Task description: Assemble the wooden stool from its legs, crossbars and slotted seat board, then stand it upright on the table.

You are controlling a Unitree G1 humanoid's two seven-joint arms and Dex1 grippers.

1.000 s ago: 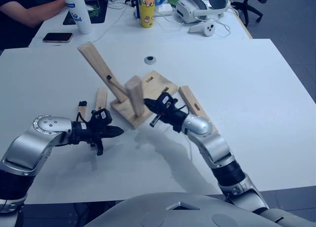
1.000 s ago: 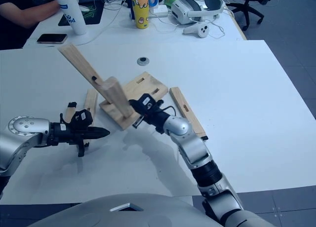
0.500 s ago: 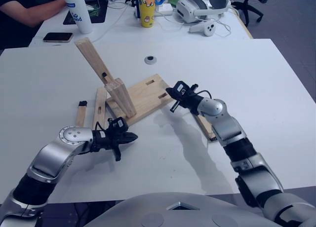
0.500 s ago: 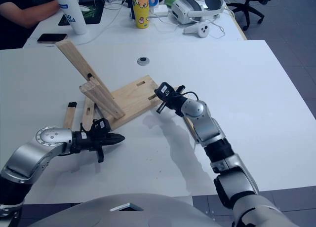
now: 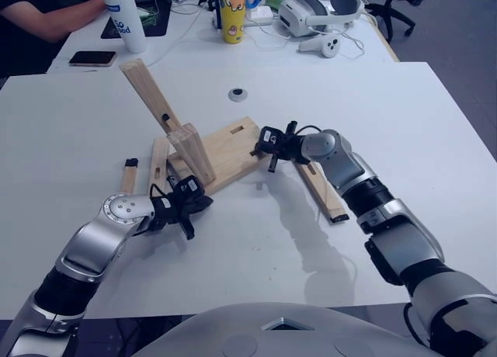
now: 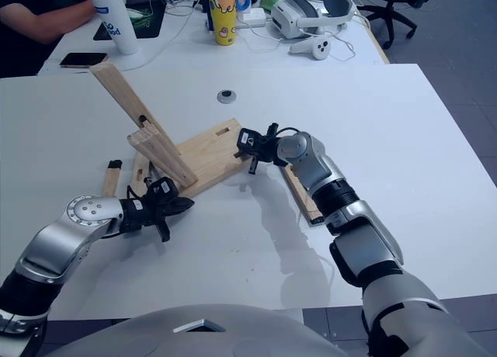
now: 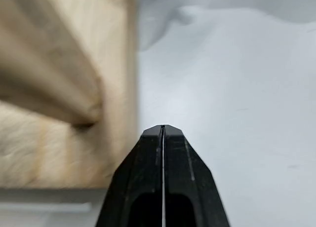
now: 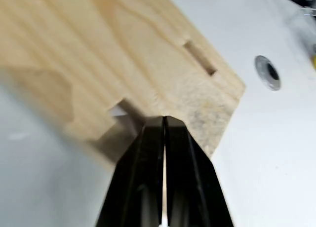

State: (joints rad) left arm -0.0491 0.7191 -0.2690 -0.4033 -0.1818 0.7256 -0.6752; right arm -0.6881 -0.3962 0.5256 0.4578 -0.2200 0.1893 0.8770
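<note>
- Seat board (image 5: 227, 149) – lies on the white worktop (image 5: 404, 140), roughly midway between the two arms, its far side slightly raised. Its rectangular slots face upward.
- First leg (image 5: 151, 97) – rises at a slant from the board's left part and leans away toward the far left.
- Second leg (image 5: 194, 151) – stands tilted in the board, just in front of the first one.
- Leg and crossbar – two loose pieces lie flat, left of the board: the leg just beside its left edge, the crossbar (image 5: 127, 178) farther out.
- Loose leg (image 5: 324, 192) – lies flat to the right of the board, passing under the right forearm.
- Left end effector (image 5: 202, 203) – low over the worktop at the board's near corner. Its fingers (image 7: 148, 153) are pressed together with nothing between them. The tip sits just beside the board's edge; whether it touches cannot be told.
- Right end effector (image 5: 258, 143) – at the board's right edge, pointing toward it. Its fingers (image 8: 148, 153) are closed on nothing, and the tip sits at an open notch (image 8: 116, 111) cut into that edge.
- Grommet (image 5: 237, 94) – set in the worktop beyond the board, well apart from both arms.
</note>
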